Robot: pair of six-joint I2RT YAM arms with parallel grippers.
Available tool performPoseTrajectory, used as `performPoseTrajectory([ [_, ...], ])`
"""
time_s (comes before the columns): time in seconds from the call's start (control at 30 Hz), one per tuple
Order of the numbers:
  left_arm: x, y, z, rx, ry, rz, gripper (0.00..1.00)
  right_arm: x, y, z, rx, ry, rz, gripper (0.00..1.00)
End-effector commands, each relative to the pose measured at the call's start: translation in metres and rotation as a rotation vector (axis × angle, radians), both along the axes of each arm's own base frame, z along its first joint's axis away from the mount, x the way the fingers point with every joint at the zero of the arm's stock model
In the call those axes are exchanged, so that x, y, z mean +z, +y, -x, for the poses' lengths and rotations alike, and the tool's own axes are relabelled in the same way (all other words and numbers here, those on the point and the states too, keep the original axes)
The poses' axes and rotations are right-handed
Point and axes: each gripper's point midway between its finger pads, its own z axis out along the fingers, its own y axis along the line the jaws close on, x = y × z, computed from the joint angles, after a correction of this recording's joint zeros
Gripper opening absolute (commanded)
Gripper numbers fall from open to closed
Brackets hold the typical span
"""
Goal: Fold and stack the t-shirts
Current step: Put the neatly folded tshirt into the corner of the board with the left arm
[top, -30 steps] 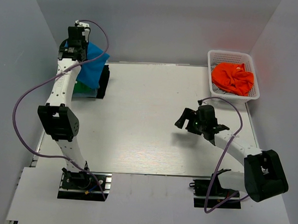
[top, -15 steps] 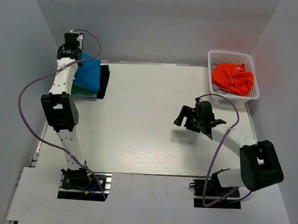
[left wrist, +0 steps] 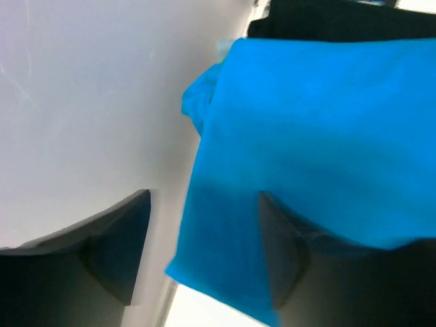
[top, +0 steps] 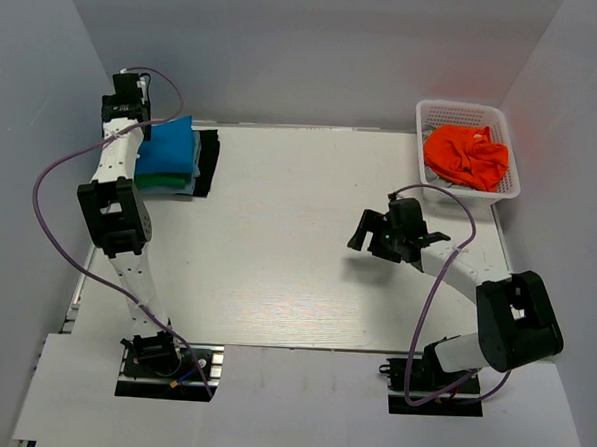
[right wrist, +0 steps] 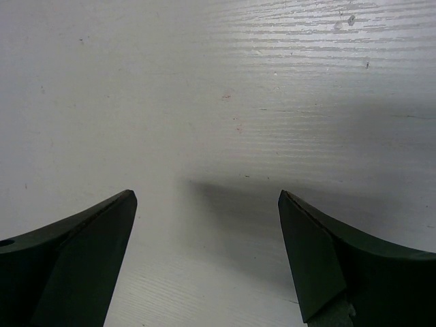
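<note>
Since 1 s ago my left gripper [left wrist: 201,259] opened, dropping the blue tee [top: 167,149] flat; right gripper [right wrist: 204,259] hangs wide open over mid table [top: 276,262], blue tee tops the far-left stack [top: 170,184], so next I'd reach for the orange tee [top: 467,155] in the far basket [top: 463,112].

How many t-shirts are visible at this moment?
4. The blue t-shirt lies at the table's far-left corner on the green t-shirt, black t-shirt beneath; orange t-shirt lies crumpled in the white basket far right. Others may be hidden underneath.
</note>
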Motion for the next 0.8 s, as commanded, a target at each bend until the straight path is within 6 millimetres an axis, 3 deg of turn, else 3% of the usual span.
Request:
performPoseTrajectory([
  [0.0,0.027,0.015,0.0,0.061,-0.072,-0.03,0.78,0.016,0.004,-0.011,0.015,-0.044,0.003,0.9],
  [0.03,0.029,0.014,0.0,0.068,-0.079,-0.022,1.0,0.016,0.003,-0.012,0.008,-0.042,0.0,0.9],
  [0.2,0.045,-0.004,0.0,0.048,-0.15,0.091,1.0,0.02,0.004,-0.005,0.022,-0.052,-0.013,0.9],
  [0.23,0.048,-0.021,-0.002,0.004,-0.16,0.136,1.0,0.022,0.003,-0.006,0.016,-0.061,-0.014,0.9],
  [0.27,0.066,-0.026,0.003,-0.004,-0.197,0.158,1.0,0.029,0.003,-0.006,0.016,-0.085,-0.019,0.9],
  [0.33,0.076,-0.054,0.008,0.005,-0.243,0.277,1.0,0.034,0.0,-0.005,0.007,-0.115,-0.022,0.9],
  [0.37,0.093,-0.062,0.014,0.027,-0.293,0.34,1.0,0.037,-0.003,-0.006,-0.008,-0.131,-0.021,0.9],
  [0.4,0.095,-0.089,0.014,-0.041,-0.297,0.453,1.0,0.031,-0.006,-0.001,-0.009,-0.128,-0.015,0.9],
  [0.43,0.104,-0.111,0.011,-0.061,-0.352,0.533,1.0,0.038,-0.005,-0.003,-0.014,-0.156,-0.029,0.9],
  [0.47,0.081,-0.13,0.018,-0.08,-0.313,0.593,1.0,0.039,-0.008,-0.003,-0.025,-0.168,-0.022,0.9],
  [0.5,0.08,-0.155,0.023,-0.14,-0.316,0.665,1.0,0.049,-0.009,-0.001,-0.026,-0.203,-0.037,0.9],
  [0.53,0.115,-0.187,0.034,-0.212,-0.42,0.718,1.0,0.054,-0.006,-0.001,-0.021,-0.225,-0.053,0.9],
  [0.57,0.067,-0.204,0.056,-0.189,-0.336,0.767,1.0,0.052,-0.006,0.005,-0.011,-0.218,-0.066,0.9],
  [0.6,0.061,-0.223,0.069,-0.224,-0.346,0.804,1.0,0.074,-0.004,0.003,-0.011,-0.303,-0.106,0.9],
  [0.63,0.085,-0.256,0.096,-0.302,-0.418,0.862,1.0,0.063,-0.008,0.011,-0.013,-0.285,-0.105,0.9],
  [0.67,0.044,-0.274,0.116,-0.328,-0.381,0.912,1.0,0.063,-0.009,0.015,-0.011,-0.286,-0.105,0.9],
  [0.73,0.021,-0.307,0.148,-0.347,-0.356,0.987,1.0,0.068,-0.016,0.023,-0.02,-0.318,-0.102,0.9],
  [0.77,-0.007,-0.315,0.172,-0.352,-0.3,0.991,1.0,0.064,-0.022,0.032,-0.023,-0.298,-0.079,0.9],
])
